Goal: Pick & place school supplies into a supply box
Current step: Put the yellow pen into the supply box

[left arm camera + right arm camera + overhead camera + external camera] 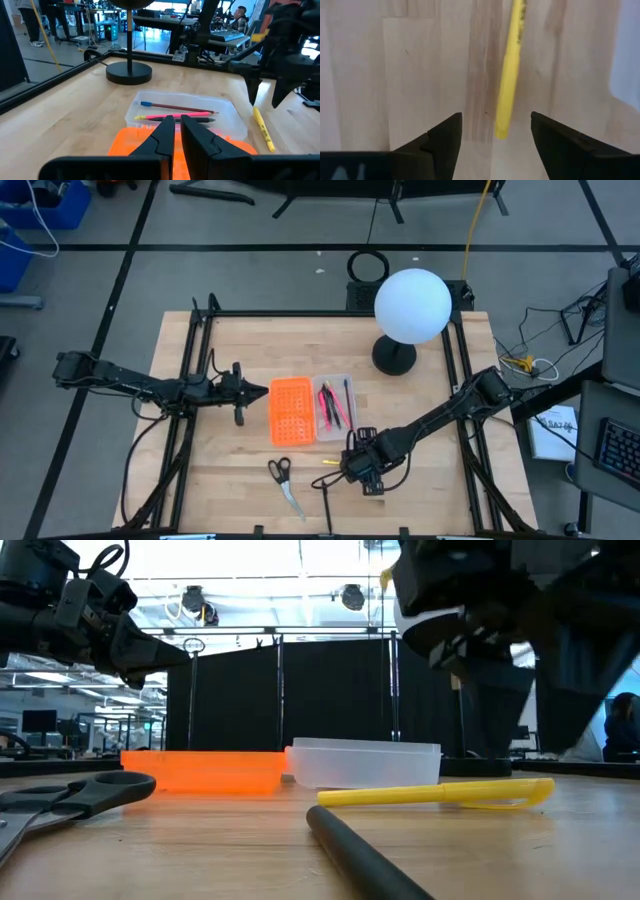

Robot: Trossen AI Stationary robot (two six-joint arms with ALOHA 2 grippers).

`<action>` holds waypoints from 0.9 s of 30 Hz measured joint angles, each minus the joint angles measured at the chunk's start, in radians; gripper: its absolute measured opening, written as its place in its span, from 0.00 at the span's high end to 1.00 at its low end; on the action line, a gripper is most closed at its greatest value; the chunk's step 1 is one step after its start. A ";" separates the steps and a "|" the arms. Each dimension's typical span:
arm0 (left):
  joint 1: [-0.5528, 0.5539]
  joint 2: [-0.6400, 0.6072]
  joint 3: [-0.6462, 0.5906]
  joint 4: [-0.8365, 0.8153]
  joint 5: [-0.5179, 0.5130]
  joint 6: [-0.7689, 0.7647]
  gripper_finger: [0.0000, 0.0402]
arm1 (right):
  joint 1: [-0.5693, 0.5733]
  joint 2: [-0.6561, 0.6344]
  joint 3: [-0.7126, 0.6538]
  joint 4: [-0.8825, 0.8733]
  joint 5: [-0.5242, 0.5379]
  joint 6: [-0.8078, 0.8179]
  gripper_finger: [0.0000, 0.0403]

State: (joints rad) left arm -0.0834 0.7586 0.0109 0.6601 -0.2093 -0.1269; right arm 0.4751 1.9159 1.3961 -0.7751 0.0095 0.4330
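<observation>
The right gripper (495, 132) hangs partly open and empty right over the yellow pen (510, 70), which lies on the table just beside the supply box (308, 410); it should drop straight down so the fingers straddle the pen's middle before closing. The left gripper (240, 392) waits beside the box's orange half, fingers nearly closed on nothing

Pale wooden table (420, 490), matt grain; translucent plastic tray (365, 762); glossy orange plastic half (200, 770); smooth yellow pen (510, 75).
</observation>
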 joint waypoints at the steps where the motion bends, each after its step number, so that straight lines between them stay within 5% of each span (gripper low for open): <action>1: 0.000 0.000 0.000 0.000 0.000 0.000 0.91 | -0.002 0.000 -0.009 0.016 -0.007 -0.001 0.44; 27: 0.000 0.000 0.000 0.000 -0.001 0.037 0.91 | -0.056 -0.009 -0.275 0.421 -0.030 0.028 0.46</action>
State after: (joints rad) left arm -0.0834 0.7589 0.0109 0.6605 -0.2104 -0.0898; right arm 0.4193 1.9066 1.1215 -0.3541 -0.0205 0.4605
